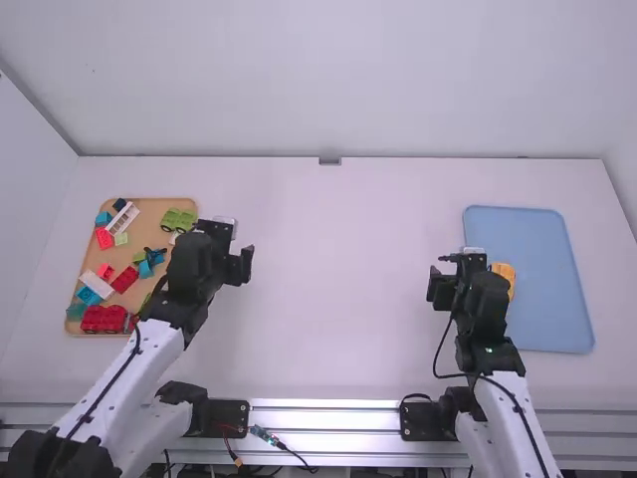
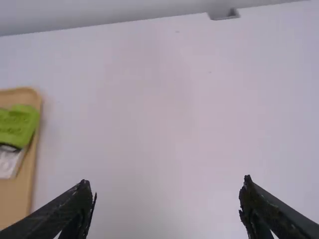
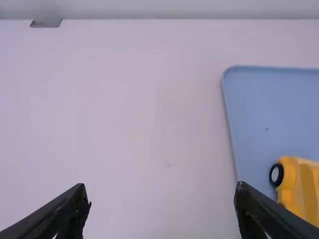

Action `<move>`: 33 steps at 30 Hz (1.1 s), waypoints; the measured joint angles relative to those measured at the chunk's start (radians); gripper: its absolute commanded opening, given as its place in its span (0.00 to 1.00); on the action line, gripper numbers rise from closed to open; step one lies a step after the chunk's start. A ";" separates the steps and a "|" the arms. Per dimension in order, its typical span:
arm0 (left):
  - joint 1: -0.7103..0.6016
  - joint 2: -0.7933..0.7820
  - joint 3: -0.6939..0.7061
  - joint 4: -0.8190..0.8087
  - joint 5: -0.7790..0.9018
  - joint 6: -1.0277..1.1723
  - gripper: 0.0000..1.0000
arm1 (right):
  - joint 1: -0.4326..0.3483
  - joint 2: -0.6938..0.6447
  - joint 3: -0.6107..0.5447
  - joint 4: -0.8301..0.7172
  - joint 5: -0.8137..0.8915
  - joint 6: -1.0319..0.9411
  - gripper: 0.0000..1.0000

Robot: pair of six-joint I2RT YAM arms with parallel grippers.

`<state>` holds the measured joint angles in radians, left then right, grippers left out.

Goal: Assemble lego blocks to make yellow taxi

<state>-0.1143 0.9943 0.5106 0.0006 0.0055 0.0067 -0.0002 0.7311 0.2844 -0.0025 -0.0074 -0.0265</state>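
1. Right claw [image 3: 161,185] and left claw [image 2: 167,180] have their fingers wide apart, nothing between them.
2. Toward 3 o'clock on the table [image 1: 338,299], the yellow car [image 3: 300,181] sits on the blue tray [image 1: 547,299]; it should handle light, stiff and slightly slick.
3. Best hold: squarely across its body, clear of the black wheel [image 3: 280,174], which may roll.
4. Its body looks like smooth, round-cornered plastic.
5. Toward 9 o'clock, chunky bricks [image 1: 103,319] lie on a tan tray [image 1: 149,211].
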 measured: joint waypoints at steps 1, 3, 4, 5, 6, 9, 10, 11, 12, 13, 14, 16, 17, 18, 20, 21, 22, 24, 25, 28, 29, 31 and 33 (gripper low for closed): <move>0.022 -0.023 -0.023 0.000 0.000 0.000 0.70 | 0.000 -0.024 -0.024 0.000 0.000 0.003 0.68; 0.058 -0.061 -0.059 0.000 0.000 0.000 0.66 | 0.000 -0.061 -0.061 0.000 0.001 0.009 0.64; 0.079 -0.083 -0.080 0.000 0.000 0.000 0.63 | 0.000 -0.087 -0.087 0.000 0.001 0.013 0.61; 0.097 -0.108 -0.106 0.000 -0.003 0.000 0.61 | 0.000 -0.113 -0.115 0.000 0.000 0.017 0.59; 0.108 -0.131 -0.128 0.000 -0.007 -0.001 0.58 | 0.000 -0.137 -0.138 0.000 0.000 0.019 0.56; 0.113 -0.196 -0.191 0.000 -0.006 0.000 0.52 | 0.000 -0.202 -0.204 0.000 0.001 0.019 0.50; 0.113 -0.228 -0.223 0.000 -0.007 -0.001 0.49 | 0.000 -0.235 -0.236 0.000 0.002 0.019 0.47; 0.113 -0.257 -0.252 0.000 -0.007 0.000 0.46 | 0.000 -0.262 -0.261 -0.002 0.003 0.020 0.44; 0.112 -0.269 -0.263 0.000 -0.007 0.000 0.45 | 0.000 -0.276 -0.271 -0.003 0.004 0.020 0.43; 0.113 -0.302 -0.296 0.000 -0.007 -0.001 0.42 | 0.000 -0.297 -0.274 0.007 0.003 0.020 0.40; 0.112 -0.328 -0.321 0.000 -0.007 0.000 0.39 | 0.000 -0.324 -0.274 0.008 0.003 0.019 0.38; 0.113 -0.378 -0.370 -0.001 -0.007 -0.001 0.35 | 0.000 -0.378 -0.274 0.008 0.005 0.021 0.33; 0.112 -0.393 -0.386 -0.001 -0.007 -0.001 0.34 | 0.000 -0.393 -0.274 0.008 0.005 0.021 0.32; 0.112 -0.415 -0.407 -0.002 -0.007 -0.001 0.31 | 0.000 -0.412 -0.274 0.008 0.003 0.022 0.30; 0.112 -0.463 -0.454 -0.001 -0.007 -0.001 0.26 | 0.000 -0.454 -0.274 0.008 0.003 0.022 0.25; 0.112 -0.478 -0.468 -0.001 -0.007 -0.001 0.25 | 0.000 -0.468 -0.274 0.008 0.004 0.022 0.24; 0.113 -0.508 -0.493 -0.003 -0.007 -0.001 0.22 | 0.000 -0.491 -0.274 0.008 0.005 0.023 0.22; 0.113 -0.538 -0.502 0.005 -0.007 -0.001 0.19 | 0.000 -0.526 -0.274 0.008 0.005 0.023 0.19; 0.113 -0.558 -0.502 0.005 -0.007 -0.001 0.17 | 0.000 -0.544 -0.274 0.008 0.003 0.022 0.17; 0.112 -0.624 -0.502 0.005 -0.007 -0.002 0.11 | 0.000 -0.590 -0.274 0.008 0.005 0.024 0.13; 0.112 -0.643 -0.502 0.005 -0.007 -0.003 0.09 | 0.000 -0.607 -0.274 0.008 0.004 0.023 0.11; 0.112 -0.676 -0.502 0.005 -0.007 -0.004 0.06 | 0.000 -0.635 -0.274 0.009 0.006 0.021 0.09; 0.113 -0.705 -0.502 0.005 -0.007 -0.004 0.03 | 0.000 -0.659 -0.274 0.009 0.005 0.023 0.07</move>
<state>-0.0017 0.2893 0.0082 0.0055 -0.0013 0.0029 -0.0002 0.0723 0.0109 0.0063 -0.0029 -0.0036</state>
